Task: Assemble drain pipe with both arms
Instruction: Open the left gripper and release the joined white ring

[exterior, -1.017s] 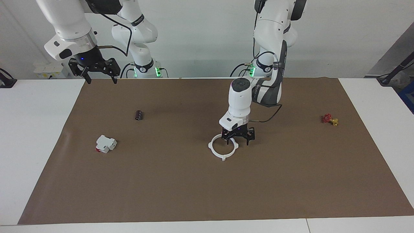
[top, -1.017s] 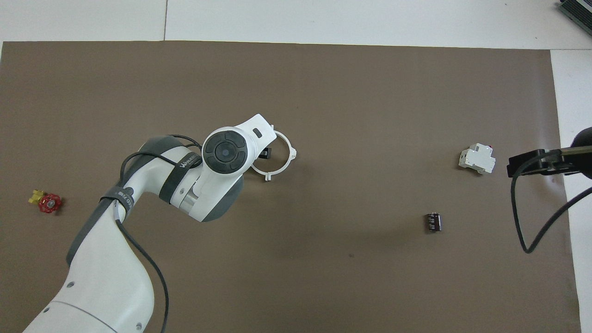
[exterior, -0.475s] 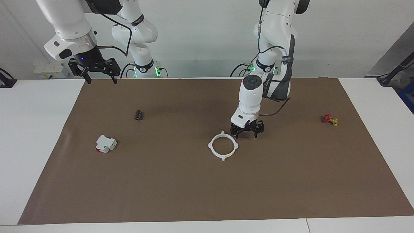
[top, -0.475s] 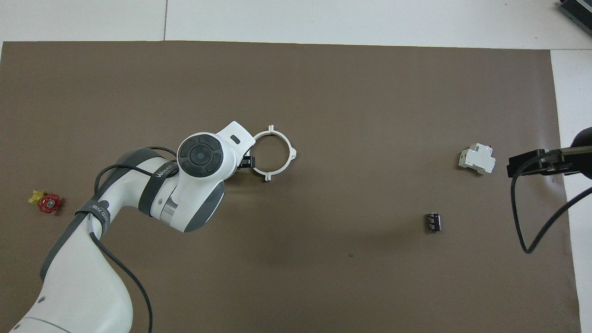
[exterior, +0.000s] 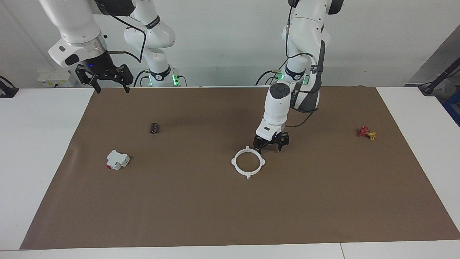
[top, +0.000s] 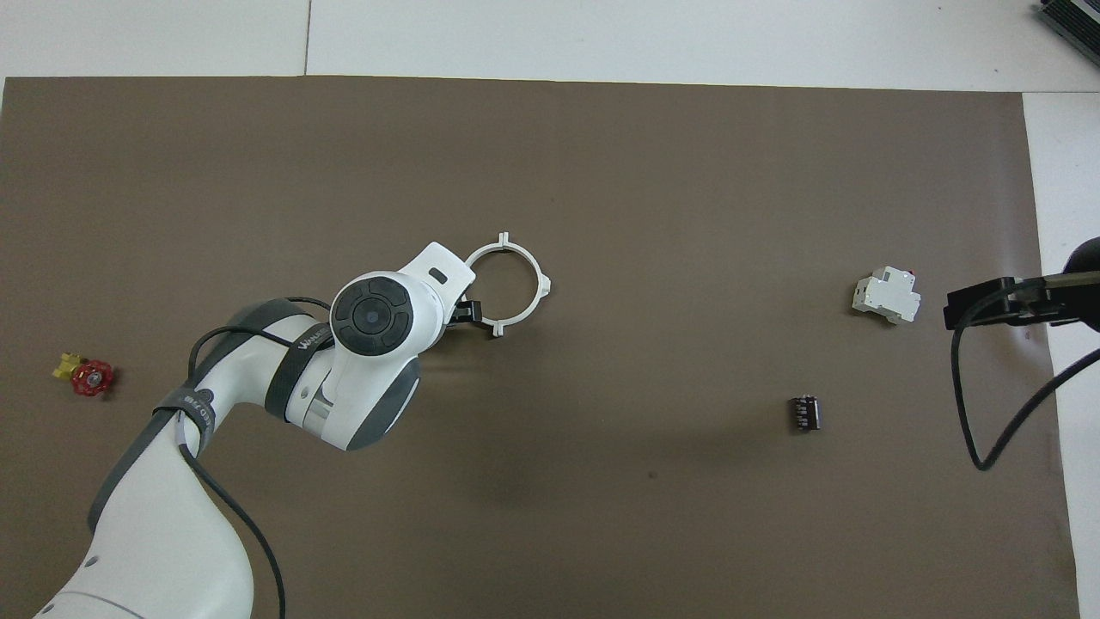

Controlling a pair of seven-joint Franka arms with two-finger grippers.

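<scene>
Brown matting covers your table (exterior: 43,144), and on it, mid-table, the drain pipe (exterior: 248,162) lies as one closed ring, so the joining looks done. Your left tool (exterior: 270,143) hangs just beside the ring, fingers spread, holding nothing. Your right tool (exterior: 104,78) waits open over the mat's corner. Only pulling clear seems left.

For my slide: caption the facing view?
White drain pipe ring lies assembled on brown mat; left end effector open beside it.
</scene>
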